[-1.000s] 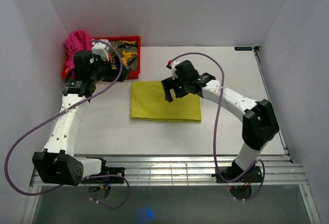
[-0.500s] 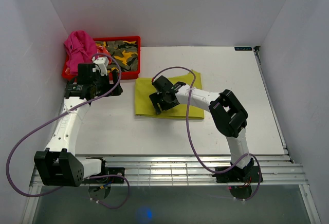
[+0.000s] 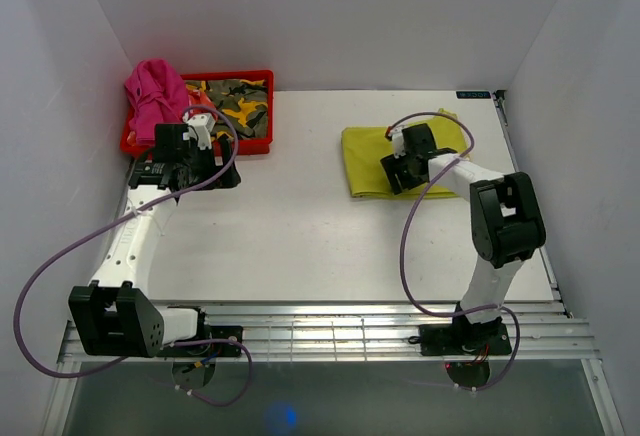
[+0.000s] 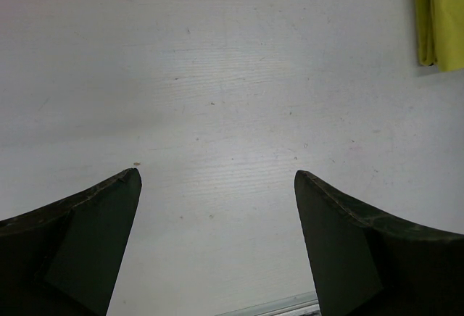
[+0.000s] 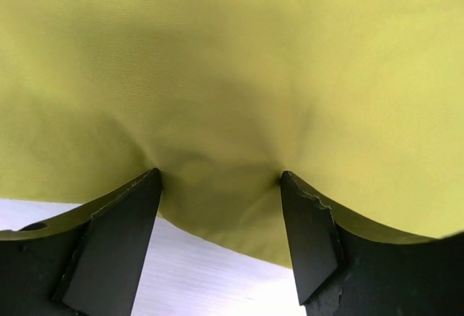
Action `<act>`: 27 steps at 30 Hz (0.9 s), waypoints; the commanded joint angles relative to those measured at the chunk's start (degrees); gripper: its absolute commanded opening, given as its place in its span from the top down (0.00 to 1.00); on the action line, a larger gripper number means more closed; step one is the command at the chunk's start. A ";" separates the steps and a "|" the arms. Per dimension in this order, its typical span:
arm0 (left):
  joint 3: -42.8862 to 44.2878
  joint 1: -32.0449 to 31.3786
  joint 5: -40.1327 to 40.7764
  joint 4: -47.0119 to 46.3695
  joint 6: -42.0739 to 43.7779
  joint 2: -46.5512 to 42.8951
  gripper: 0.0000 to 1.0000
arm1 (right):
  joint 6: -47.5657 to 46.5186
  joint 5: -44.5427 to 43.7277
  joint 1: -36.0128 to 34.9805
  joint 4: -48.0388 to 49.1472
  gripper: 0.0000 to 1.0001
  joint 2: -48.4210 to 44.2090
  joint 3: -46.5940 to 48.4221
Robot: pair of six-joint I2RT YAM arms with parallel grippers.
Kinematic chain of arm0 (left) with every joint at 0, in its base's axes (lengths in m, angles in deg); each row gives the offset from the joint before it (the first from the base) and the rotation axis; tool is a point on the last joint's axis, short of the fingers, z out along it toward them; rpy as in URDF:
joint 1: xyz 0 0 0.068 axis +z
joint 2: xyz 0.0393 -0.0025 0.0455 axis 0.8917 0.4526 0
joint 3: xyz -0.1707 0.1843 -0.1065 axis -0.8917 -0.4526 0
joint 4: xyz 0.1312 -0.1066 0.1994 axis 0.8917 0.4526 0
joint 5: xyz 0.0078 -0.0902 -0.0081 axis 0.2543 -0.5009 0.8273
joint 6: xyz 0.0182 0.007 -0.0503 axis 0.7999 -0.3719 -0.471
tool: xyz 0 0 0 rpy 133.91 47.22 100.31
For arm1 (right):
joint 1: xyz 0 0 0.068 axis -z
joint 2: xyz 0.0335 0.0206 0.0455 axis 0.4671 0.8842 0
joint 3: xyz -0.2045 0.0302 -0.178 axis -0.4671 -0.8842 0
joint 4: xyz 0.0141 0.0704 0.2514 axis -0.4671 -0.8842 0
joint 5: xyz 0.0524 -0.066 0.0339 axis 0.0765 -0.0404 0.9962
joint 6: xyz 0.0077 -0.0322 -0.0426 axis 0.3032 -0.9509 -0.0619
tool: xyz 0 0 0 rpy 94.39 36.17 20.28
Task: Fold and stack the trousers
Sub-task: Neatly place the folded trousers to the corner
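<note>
**Item 1. Pair of plain lime yellow-green cloth trousers** [image 3: 365, 151], folded to a small rectangle. They lie flat on the far right part of the white tabletop [image 3: 300, 236], well apart from the crate. One corner shows in the left wrist view, its layered fold edge toward the camera. No label or print is visible on the cloth.

**Item 2. Right tool** [image 5: 219, 177], black, two-fingered. It sits low on the near edge of the trousers. The fingers [image 5: 109, 243] are spread, tips pressed into the cloth, with a shallow pucker gathered between them. No closed pinch is visible.

**Item 3. Left tool** [image 4: 216, 178], black, two-fingered. It hangs over bare tabletop just beside the crate, fingers spread wide with nothing between them.

**Item 4. Red plastic crate** [image 3: 269, 111], rectangular, at the far left corner of the tabletop. It holds a crumpled camouflage-print cloth [image 3: 235, 96] in green, brown and yellow. A bright pink cloth [image 3: 150, 91] is heaped over its left end.

**Item 5. Small dark sticker** [image 3: 474, 95] at the far right edge of the tabletop. The lettering is too small to read.
</note>
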 commanded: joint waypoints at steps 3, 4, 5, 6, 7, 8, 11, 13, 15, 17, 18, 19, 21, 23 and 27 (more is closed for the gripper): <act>0.07 0.33 -2.55 -0.08 0.44 0.00 0.02 | -18.09 -1.96 9.81 -9.34 0.25 -0.37 -5.67; 0.16 0.33 -2.73 0.01 0.27 -0.09 0.02 | -18.27 -1.70 10.62 -9.95 0.22 -0.89 -5.23; 0.25 0.33 -2.82 0.01 0.35 -0.35 0.02 | -17.75 -1.08 11.15 -11.52 0.18 -2.20 -3.31; 0.42 0.33 -2.99 -0.08 0.53 -0.44 0.02 | -16.87 -0.47 11.94 -12.50 0.15 -3.35 -2.16; 0.69 0.33 -2.99 0.01 0.79 -0.62 0.02 | -14.86 1.02 12.03 -13.46 0.10 -4.49 -0.85; 0.95 0.33 -2.82 0.10 0.88 -0.97 0.02 | -13.89 1.99 12.12 -14.95 0.06 -7.28 1.60; 2.09 0.33 -2.55 0.89 1.58 -1.58 0.02 | -12.38 9.00 12.47 -16.90 0.10 -12.82 4.78; 2.62 0.41 -2.47 1.50 2.11 -1.94 0.02 | -13.60 13.14 12.73 -18.39 0.10 -14.95 6.98; 2.89 0.33 -2.47 2.03 2.46 -2.29 0.02 | -17.38 14.47 13.09 -19.44 0.10 -14.96 8.04; 3.32 0.33 -2.47 2.38 2.81 -2.38 0.02 | -20.28 14.74 13.35 -20.59 0.10 -12.77 9.01; 3.50 0.33 -2.47 2.65 2.90 -2.20 0.02 | -22.90 14.57 13.52 -21.38 0.10 -11.54 9.71; 3.94 0.33 -2.29 2.82 2.90 -2.20 0.02 | -23.54 14.04 13.87 -23.12 0.10 -8.49 11.71; 4.47 0.33 -2.38 3.17 2.73 -1.94 0.02 | -23.63 14.56 15.45 -25.94 0.10 -4.96 14.88; 4.91 0.33 -2.38 3.26 2.20 -1.67 0.02 | -22.93 16.76 16.77 -29.11 0.10 -0.38 19.02; 4.56 0.41 -3.17 3.70 2.11 -1.67 0.02 | -19.77 16.59 18.54 -29.12 0.10 4.81 20.61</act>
